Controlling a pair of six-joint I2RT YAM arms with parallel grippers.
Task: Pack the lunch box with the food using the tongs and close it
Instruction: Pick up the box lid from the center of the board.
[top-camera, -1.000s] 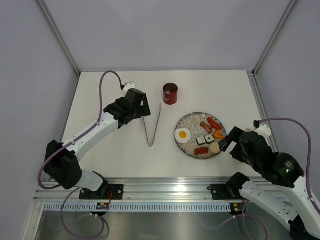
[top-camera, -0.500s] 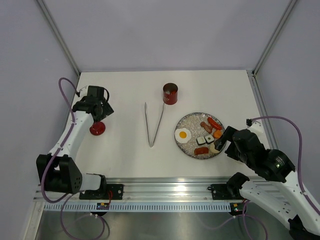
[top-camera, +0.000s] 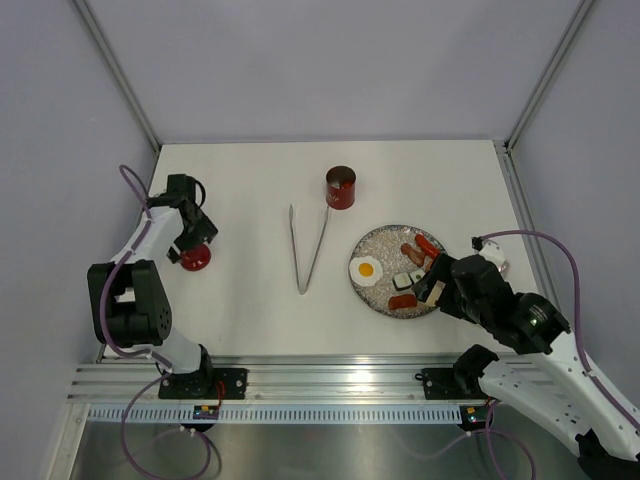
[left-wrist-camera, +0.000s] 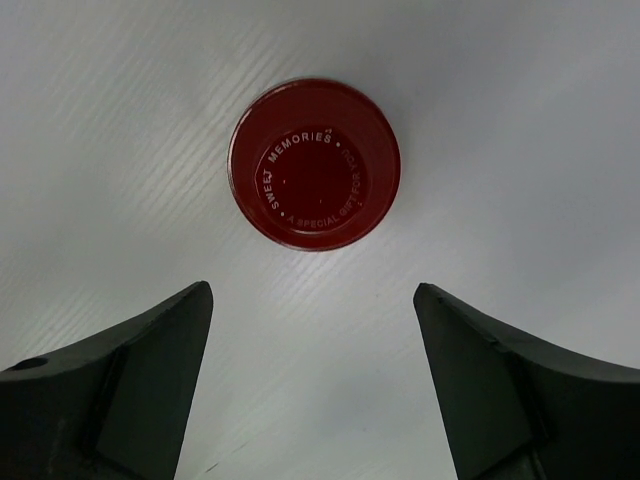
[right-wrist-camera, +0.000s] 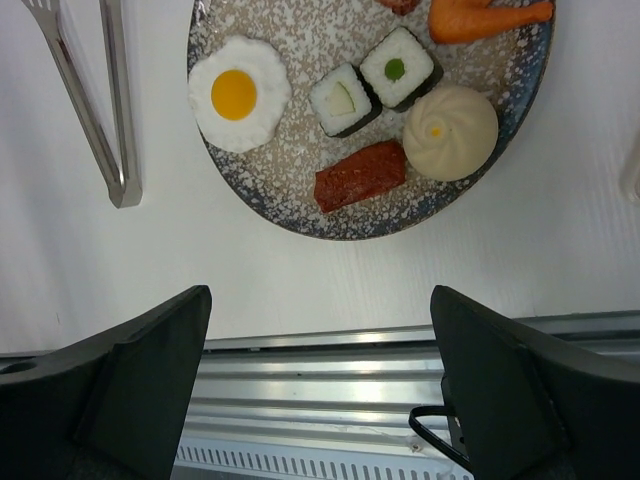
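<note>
Grey walls close in a white table. The left arm is folded back along the table's left edge, its wrist turned down over the red lid. The left tool hangs open, its two dark fingers spread wide with nothing between them; the lid lies flat on the table just ahead of the fingertips, round and glossy with a ring of small white lettering. The lunch box, a small red canister, stands upright at the far middle of the table, well apart from its lid. The tongs lie between lid and plate, a slim silver V with its joined end nearest the arms. The right arm reaches over the plate's near right rim, and the right tool is fully open and holds nothing. On the speckled plate sit an egg, two sushi rolls, a sausage, a bun and a carrot.
</note>
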